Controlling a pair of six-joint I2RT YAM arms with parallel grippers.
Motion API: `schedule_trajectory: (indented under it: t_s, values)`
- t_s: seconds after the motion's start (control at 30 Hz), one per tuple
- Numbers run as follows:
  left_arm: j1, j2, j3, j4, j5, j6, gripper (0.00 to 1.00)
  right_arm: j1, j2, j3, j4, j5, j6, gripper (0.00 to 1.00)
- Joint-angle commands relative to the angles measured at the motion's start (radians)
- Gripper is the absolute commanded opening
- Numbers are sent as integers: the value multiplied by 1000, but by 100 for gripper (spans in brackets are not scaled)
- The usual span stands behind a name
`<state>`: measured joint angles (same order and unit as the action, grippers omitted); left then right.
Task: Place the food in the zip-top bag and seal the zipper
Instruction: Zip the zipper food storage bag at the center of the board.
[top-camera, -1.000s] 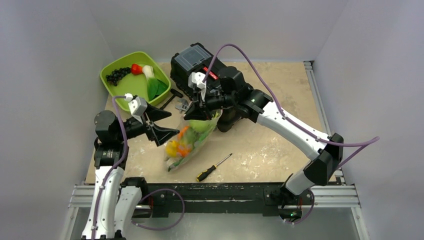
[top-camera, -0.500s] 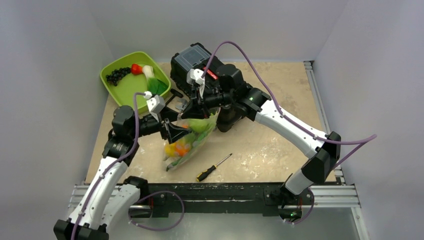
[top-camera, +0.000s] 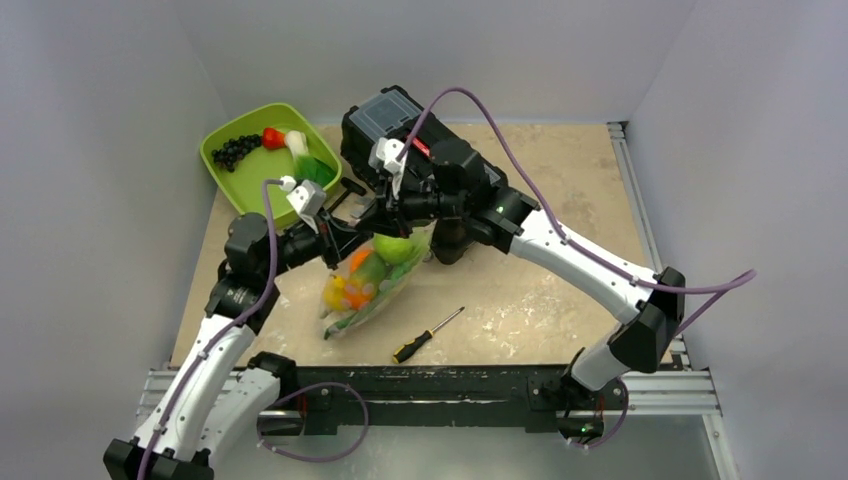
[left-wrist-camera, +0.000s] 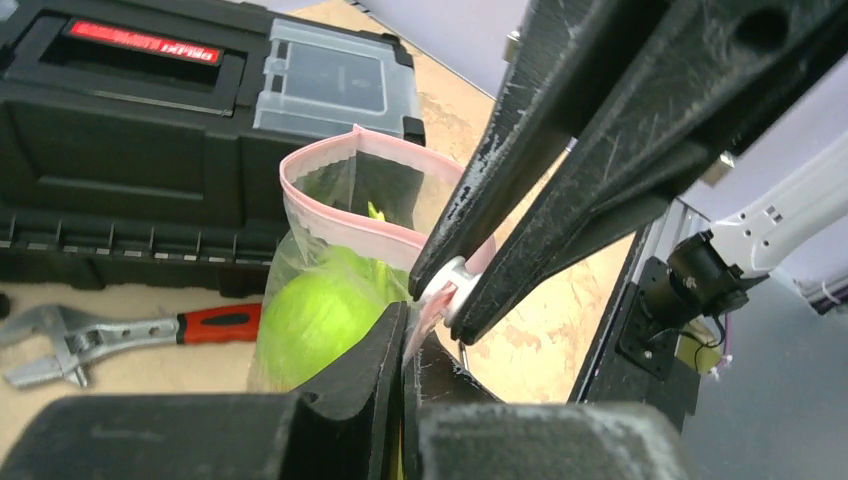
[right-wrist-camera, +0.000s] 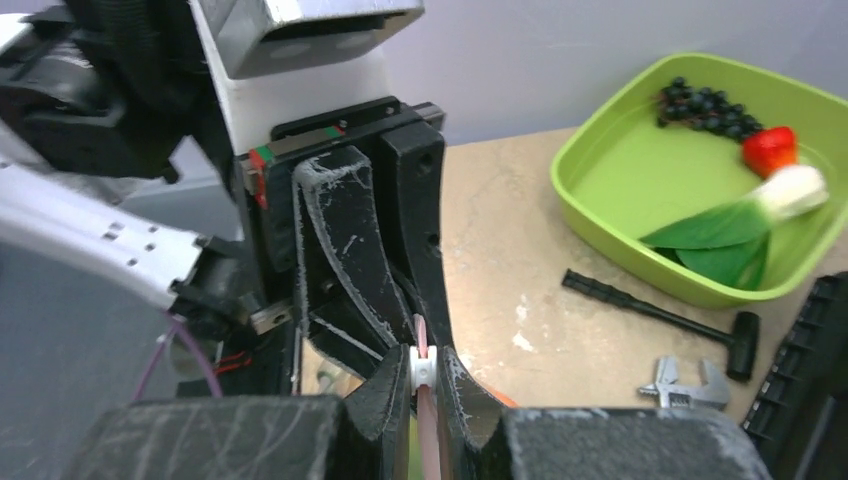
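Pink zipper (left-wrist-camera: 335, 215) plastic rims the clear bag (top-camera: 372, 288), which is held up by its mouth just in front of the toolbox (top-camera: 385, 115). The left gripper (left-wrist-camera: 408, 345) is clamped tight on the strip, and the right gripper (right-wrist-camera: 422, 375) pinches the white slider (left-wrist-camera: 450, 288). Sealing has not begun; the mouth gapes, so the slider must be drawn across. The bag holds an apple (left-wrist-camera: 310, 325) and orange and yellow pieces. The tray (top-camera: 215, 140) keeps grapes (top-camera: 235, 150), a strawberry (top-camera: 272, 137) and a leek (top-camera: 305, 160).

Overhead view plus two close wrist-views
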<state>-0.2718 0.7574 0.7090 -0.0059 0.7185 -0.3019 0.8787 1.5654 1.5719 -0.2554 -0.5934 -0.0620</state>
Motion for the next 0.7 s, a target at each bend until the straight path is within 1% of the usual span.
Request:
schedule_trajectory:
  t_s: [0.0, 0.07, 0.13, 0.23, 0.3, 0.4, 0.43, 0.53, 0.63, 0.67]
  values:
    - [23, -79, 61, -98, -112, -48, 0, 32, -96, -74, 62, 301, 38, 0]
    - [80, -98, 64, -130, -61, -78, 0, 29, -124, -117, 80, 337, 51, 0]
    - [165, -109, 50, -115, 39, -127, 0, 25, -151, -134, 66, 350, 36, 0]
    - [250, -138, 15, -66, 129, -184, 0, 24, -181, -154, 45, 291, 25, 0]
    - [259, -151, 16, -52, 153, -199, 0, 23, -194, -166, 54, 248, 42, 0]
    - [255, -155, -9, 135, 270, -270, 0, 23, -181, -145, 75, 162, 102, 0]
    - [253, -159, -9, 156, 292, -274, 0, 24, -173, -135, 81, 157, 116, 0]
    - [249, -184, 4, 108, 276, -251, 0, 29, -141, -100, 82, 102, 125, 0]
    - [239, -184, 15, 83, 308, -239, 0, 31, -127, -96, 94, 88, 134, 0]
    - [232, -172, 30, 53, 326, -217, 4, 30, -124, -93, 101, 72, 147, 0]
